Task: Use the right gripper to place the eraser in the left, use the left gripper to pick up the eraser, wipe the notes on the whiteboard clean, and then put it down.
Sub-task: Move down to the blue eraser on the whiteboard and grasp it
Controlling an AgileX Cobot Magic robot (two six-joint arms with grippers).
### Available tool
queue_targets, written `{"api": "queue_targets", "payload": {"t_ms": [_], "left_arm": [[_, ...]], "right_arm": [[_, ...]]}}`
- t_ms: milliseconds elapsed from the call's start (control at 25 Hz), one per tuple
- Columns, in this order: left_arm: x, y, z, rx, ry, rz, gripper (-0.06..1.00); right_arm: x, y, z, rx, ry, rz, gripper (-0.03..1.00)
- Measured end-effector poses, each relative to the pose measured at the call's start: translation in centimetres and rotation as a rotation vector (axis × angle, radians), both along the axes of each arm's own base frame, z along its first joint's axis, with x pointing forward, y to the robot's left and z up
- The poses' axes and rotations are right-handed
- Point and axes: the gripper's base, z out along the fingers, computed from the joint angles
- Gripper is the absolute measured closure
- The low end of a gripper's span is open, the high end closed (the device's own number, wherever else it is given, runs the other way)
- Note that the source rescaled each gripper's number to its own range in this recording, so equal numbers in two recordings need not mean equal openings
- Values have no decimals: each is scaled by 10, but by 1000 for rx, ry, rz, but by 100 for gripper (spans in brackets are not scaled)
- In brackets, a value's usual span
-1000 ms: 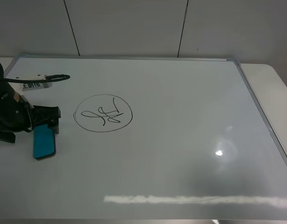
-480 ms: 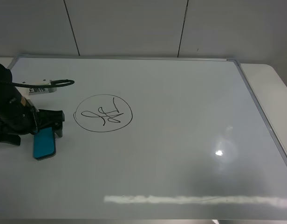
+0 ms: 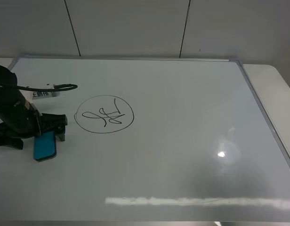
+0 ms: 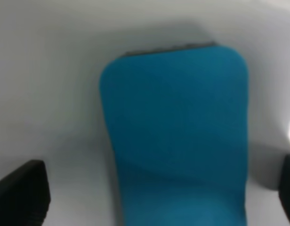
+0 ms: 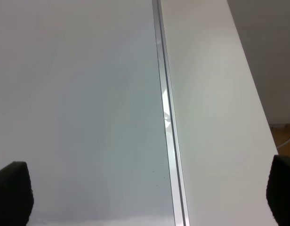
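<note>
The teal-blue eraser (image 3: 44, 147) lies flat on the whiteboard (image 3: 182, 122) near its left edge. My left gripper (image 3: 58, 128) is low over the eraser's far end, its black fingers spread to either side. In the left wrist view the eraser (image 4: 178, 132) fills the middle, and the left gripper (image 4: 154, 197) is open with a fingertip showing at each lower corner, apart from the block. The notes (image 3: 104, 114), a black scribble in a drawn circle, sit just right of the eraser. My right gripper (image 5: 145, 197) is open and empty over the board's right frame (image 5: 166, 117); it is out of the exterior high view.
A white table surface (image 3: 272, 80) borders the board on the right and also shows in the right wrist view (image 5: 215, 117). A grey panelled wall (image 3: 135, 28) stands behind the board. A looping black cable (image 3: 55, 87) runs off the left arm.
The left arm has moved a little to the right and down over the eraser, covering more of its far end. The eraser and the notes have not moved.
</note>
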Motion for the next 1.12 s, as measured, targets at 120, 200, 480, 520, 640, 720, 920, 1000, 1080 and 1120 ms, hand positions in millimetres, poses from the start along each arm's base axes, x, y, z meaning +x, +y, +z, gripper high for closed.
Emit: {"api": "queue_targets", "payload": {"t_ms": [120, 200, 480, 520, 640, 720, 920, 1000, 1080, 1120], "left_arm": [[6, -1, 6, 13, 12, -15, -3], [9, -1, 9, 16, 8, -22, -3], [10, -2, 10, 12, 6, -24, -3], [10, -2, 10, 11, 6, -23, -3], [10, -2, 10, 11, 6, -24, -3], [10, -2, 10, 11, 6, -25, 0], [10, -2, 10, 12, 6, -29, 82], [10, -2, 10, 13, 7, -36, 94], [10, -2, 10, 16, 7, -51, 94], [10, -2, 10, 17, 7, -56, 94]], "right_arm": [[0, 0, 0, 0, 0, 0, -3], [0, 0, 0, 0, 0, 0, -3], [0, 0, 0, 0, 0, 0, -3], [0, 0, 0, 0, 0, 0, -3], [0, 0, 0, 0, 0, 0, -3], [0, 0, 0, 0, 0, 0, -3], [0, 0, 0, 0, 0, 0, -3], [0, 0, 0, 0, 0, 0, -3], [0, 0, 0, 0, 0, 0, -3], [0, 0, 0, 0, 0, 0, -3]]}}
